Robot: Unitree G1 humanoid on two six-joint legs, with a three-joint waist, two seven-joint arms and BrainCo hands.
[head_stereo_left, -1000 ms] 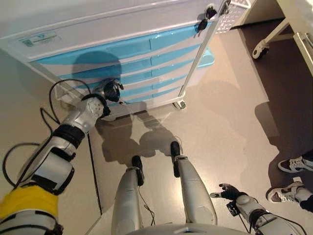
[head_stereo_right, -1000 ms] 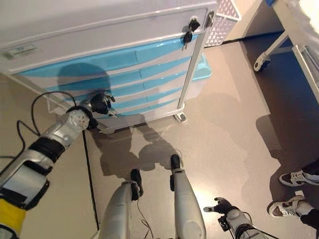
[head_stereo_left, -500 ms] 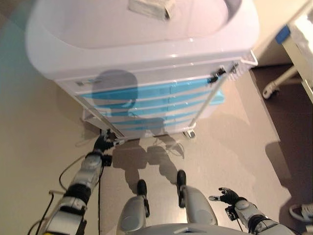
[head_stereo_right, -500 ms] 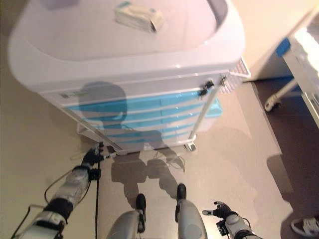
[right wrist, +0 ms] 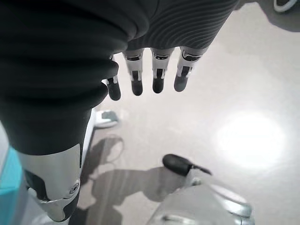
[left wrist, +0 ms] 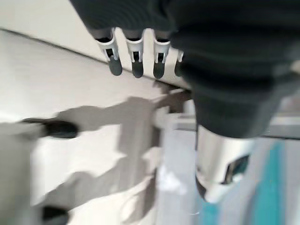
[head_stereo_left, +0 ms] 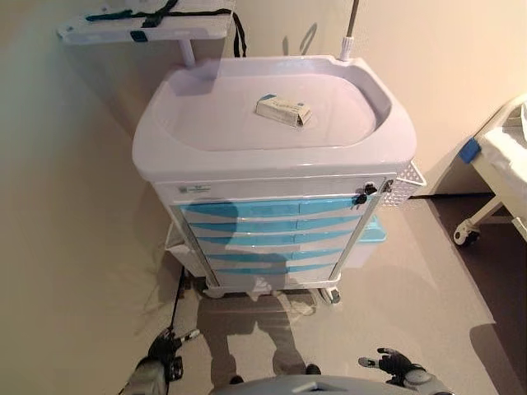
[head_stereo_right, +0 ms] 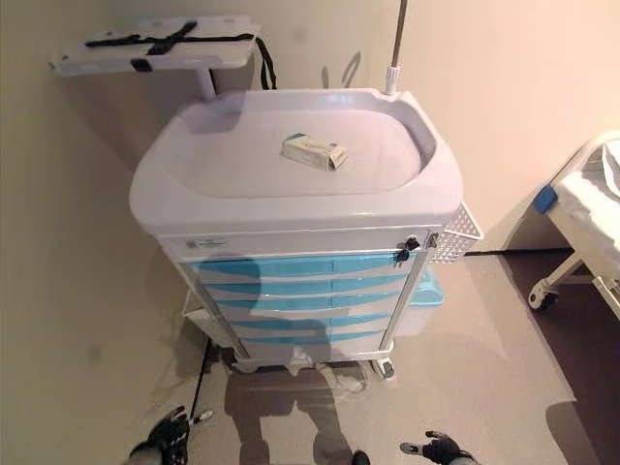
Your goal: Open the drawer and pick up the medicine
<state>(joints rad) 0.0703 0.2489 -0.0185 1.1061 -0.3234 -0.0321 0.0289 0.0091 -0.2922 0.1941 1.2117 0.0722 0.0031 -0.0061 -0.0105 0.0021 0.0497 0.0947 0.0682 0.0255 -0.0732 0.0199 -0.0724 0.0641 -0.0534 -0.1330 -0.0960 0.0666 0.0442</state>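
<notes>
A white medical cart stands in front of me with several light-blue drawers, all of them closed. A small white medicine box lies on the cart's top tray. My left hand hangs low at the bottom left, well below the drawers, with relaxed straight fingers holding nothing. My right hand shows at the bottom right, also open and empty, with its fingers spread over the floor.
A side shelf with black straps sticks out at the cart's upper left. A white mesh basket hangs on the cart's right side. A bed frame on wheels stands at the right. A pole rises behind the cart.
The camera has tilted up, so the whole cart and its top now show. My left hand has moved away from the cart's lower left corner.
</notes>
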